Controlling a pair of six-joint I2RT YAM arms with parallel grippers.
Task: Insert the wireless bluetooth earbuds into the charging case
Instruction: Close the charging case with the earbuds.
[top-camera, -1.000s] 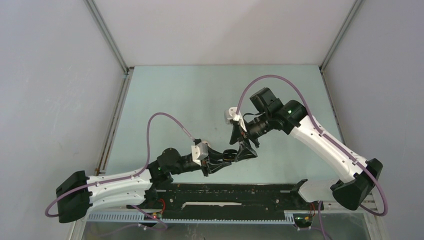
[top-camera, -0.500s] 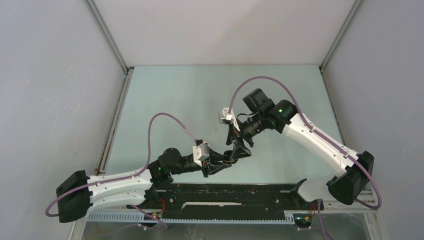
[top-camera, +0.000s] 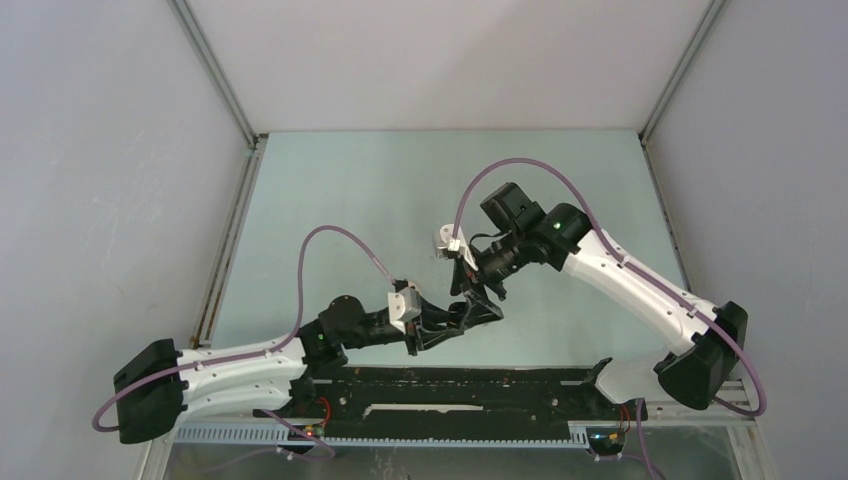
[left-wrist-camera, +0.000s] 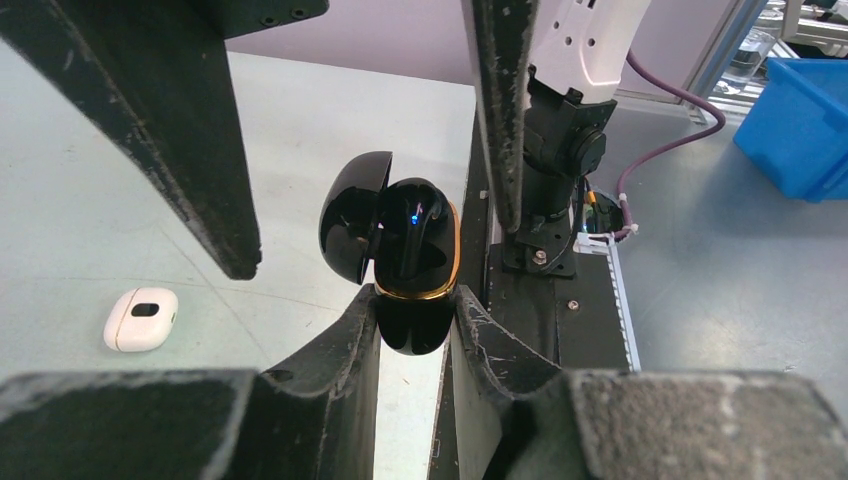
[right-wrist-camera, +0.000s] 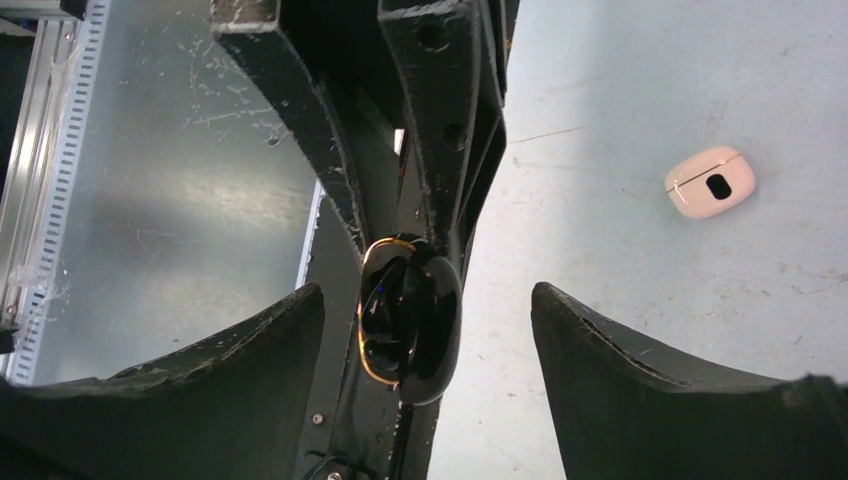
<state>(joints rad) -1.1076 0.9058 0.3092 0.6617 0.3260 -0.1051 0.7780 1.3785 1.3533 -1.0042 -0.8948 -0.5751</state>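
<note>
My left gripper (left-wrist-camera: 415, 300) is shut on the base of a black charging case (left-wrist-camera: 418, 255) with a gold rim. Its lid (left-wrist-camera: 350, 225) stands open to the left. Dark earbud shapes sit inside the case, and a small blue light glows there. No loose earbuds show. My right gripper (right-wrist-camera: 425, 292) is open, with one finger on each side of the case (right-wrist-camera: 408, 310), apart from it. In the top view the two grippers meet at the near middle of the table, the left gripper (top-camera: 468, 316) just below the right gripper (top-camera: 480, 297).
A white closed case (left-wrist-camera: 140, 318) lies on the table to the left; it also shows in the right wrist view (right-wrist-camera: 708, 182). The black base rail (top-camera: 450, 390) runs along the near edge. A blue bin (left-wrist-camera: 800, 120) stands beyond the table.
My right arm has moved slightly left and down, with its open fingers around the case that the left gripper holds. The left arm has barely moved.
</note>
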